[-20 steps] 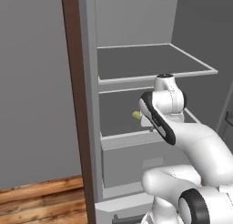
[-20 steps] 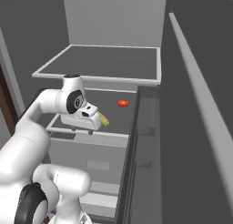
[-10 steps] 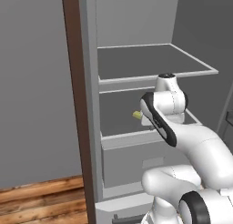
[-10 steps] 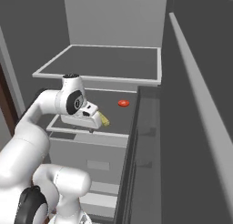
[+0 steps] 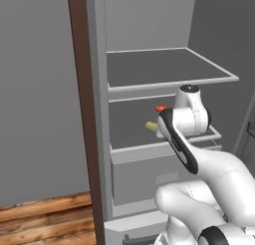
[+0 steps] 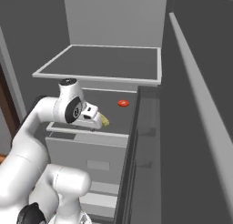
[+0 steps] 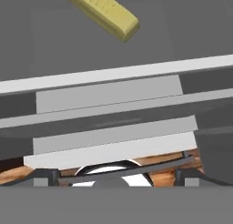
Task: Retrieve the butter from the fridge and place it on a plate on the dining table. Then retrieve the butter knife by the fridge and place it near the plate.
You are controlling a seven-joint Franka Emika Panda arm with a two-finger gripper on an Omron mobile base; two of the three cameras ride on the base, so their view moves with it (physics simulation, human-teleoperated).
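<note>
Fridge [image 5: 149, 20] open, arm reaching towards the gap between two grey shelves.

Butter [image 7: 103, 11]: one pale-yellow stick, lying flat on the lower shelf [image 5: 129, 134] just behind its pale front lip. In the left base view the butter [image 5: 151, 125] pokes out beside the wrist; in the right base view the butter [image 6: 105, 121] shows at the end of the hand.

Gripper [image 6: 96, 123] sits short of the butter, out in front of the shelf's front lip (fingers hidden by the hand, so cannot tell whether they are apart or closed).

One small red object [image 6: 123, 103] lies further back on the same shelf, apart from the butter.

Room: upper shelf [image 6: 104, 63] is close overhead; open shelf space to the butter's left; door [image 6: 195, 82] runs along the right.
</note>
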